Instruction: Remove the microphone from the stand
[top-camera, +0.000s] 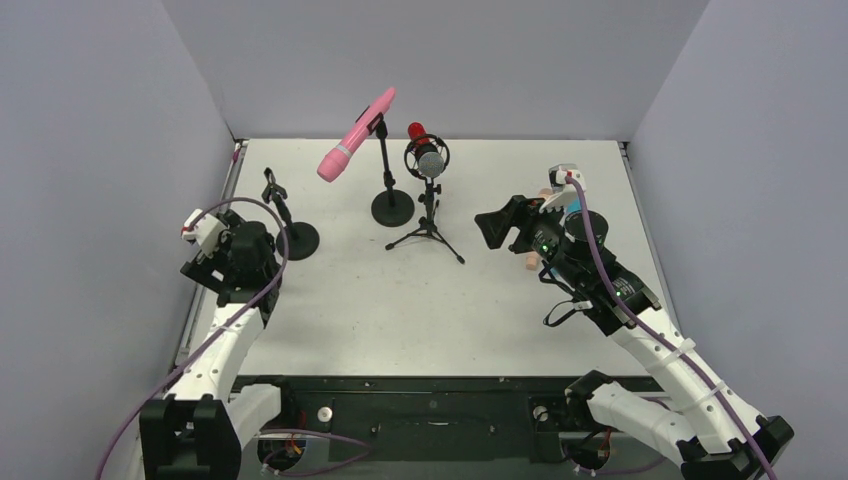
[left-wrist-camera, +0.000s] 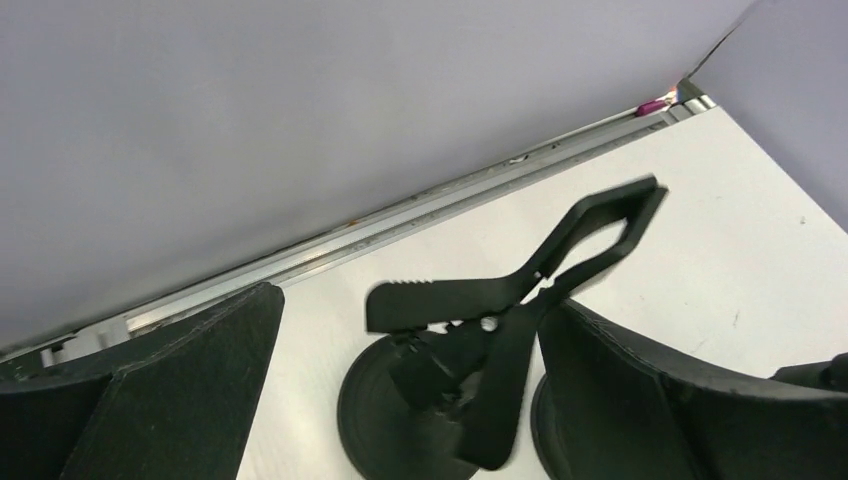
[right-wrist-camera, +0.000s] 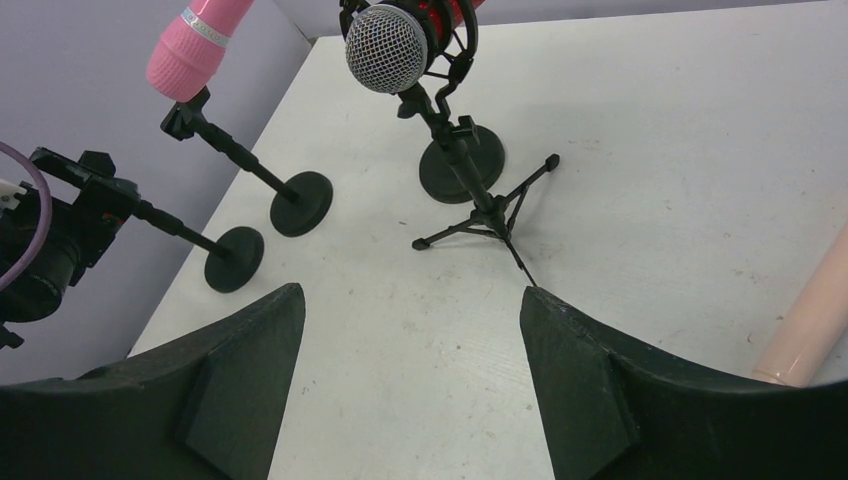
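A pink microphone sits tilted in the clip of a round-base stand. It also shows in the right wrist view. A red and silver microphone stands on a tripod stand; the right wrist view shows its mesh head. A third stand at the left holds nothing in its clip. My left gripper is open, with its fingers on either side of another empty stand. My right gripper is open and empty, right of the tripod.
A peach-coloured microphone lies on the table beside my right gripper, partly hidden under it in the top view. Grey walls close the table on the left, back and right. A metal rail runs along the left edge.
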